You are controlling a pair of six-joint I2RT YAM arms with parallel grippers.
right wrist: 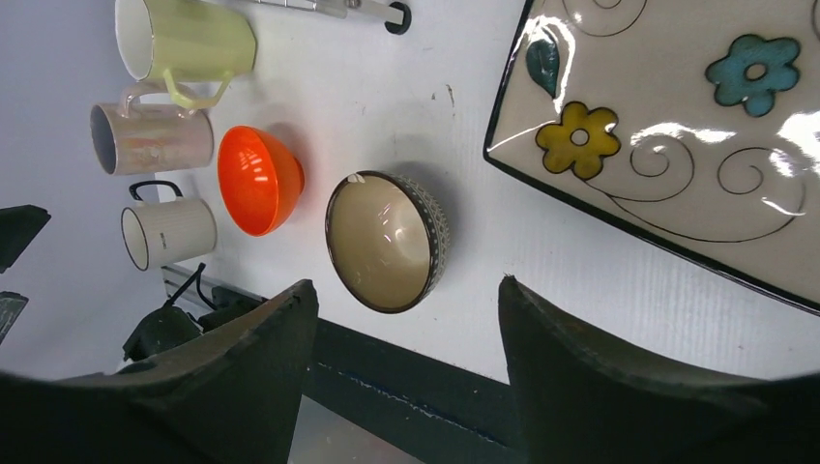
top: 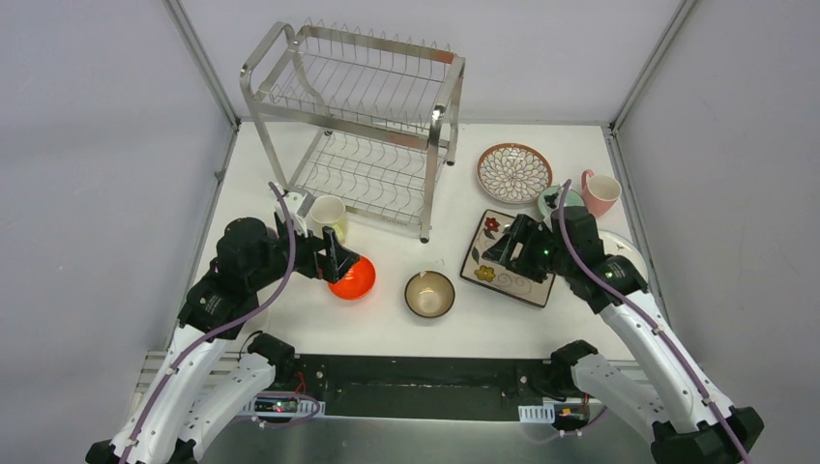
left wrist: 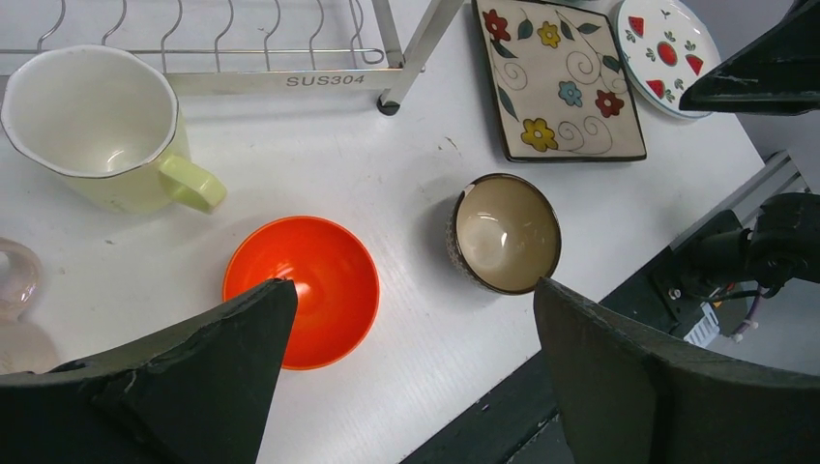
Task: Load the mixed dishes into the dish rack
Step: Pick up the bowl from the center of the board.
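**A:** Whereabouts of the dishes?

**B:** All down on the white table [top: 387,329], none in the dish rack [top: 367,106] so far. Orange bowl [top: 353,278] and tan bowl [top: 429,294] near the front edge. Square flowered plate [top: 488,253] to their right. Round petal plate [top: 513,174] and pink mug [top: 600,191] further back. Yellow-green mug [top: 327,215] just beside the rack's lower left corner.

**A:** And the grippers?

**B:** Left gripper [top: 338,259] spread wide and empty, poised right above the orange bowl. Right gripper [top: 508,246] over the square plate's left side, jaws apart, nothing between them.

**A:** Likely feel of the dishes?

**B:** Probably stiff, glazed, slippery and breakable, all of them. Bowls light and best pinched across the rim, one finger inside, one outside. Plate flat and heavier, hard to get under. Better taken by its raised edge, then stood upright in a slot.

**A:** Anything caught by one camera only?

**B:** From the left wrist, a round plate with red marks [left wrist: 667,53] beyond the square one, half hidden overhead by the right arm. From the right wrist, three mugs in a row, among them a white mug [right wrist: 169,232] and a pearly mug [right wrist: 150,138], mostly masked overhead by the left arm. From overhead alone, both tiers of the rack.
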